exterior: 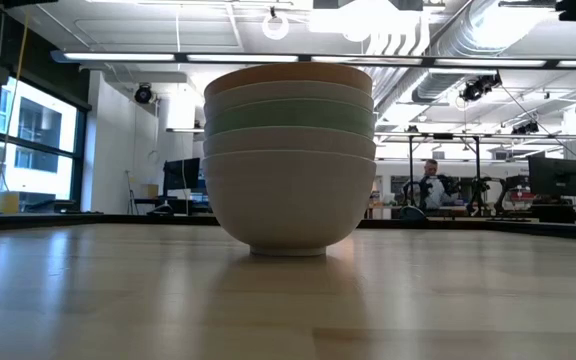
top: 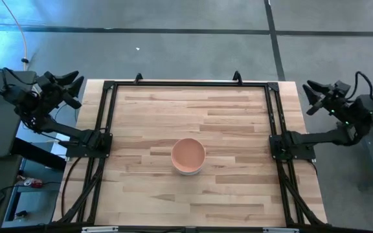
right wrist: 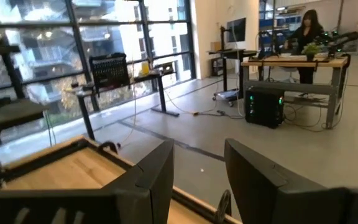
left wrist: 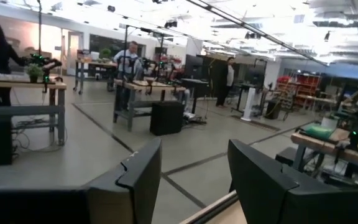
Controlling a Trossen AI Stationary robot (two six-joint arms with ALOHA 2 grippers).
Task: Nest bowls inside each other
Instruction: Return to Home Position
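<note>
The bowls stand nested in one stack [top: 188, 156] near the table's middle, slightly toward the near edge. From above only the salmon-orange top bowl shows. The low view shows the stack [exterior: 289, 160] from the side: orange on top, white under it, pale green, then two white bowls, the lowest resting by its foot on the wood. My left gripper [top: 72, 83] is raised beyond the table's far left corner, open, its fingers [left wrist: 194, 180] apart over the floor. My right gripper [top: 311, 90] is raised beyond the far right corner, open [right wrist: 199, 180].
A black metal frame [top: 190, 83] runs along the table's far, left and right edges, with the arm bases [top: 86, 141] [top: 293, 144] clamped on it. Bare wood surrounds the stack. People stand at workbenches in the room beyond the table.
</note>
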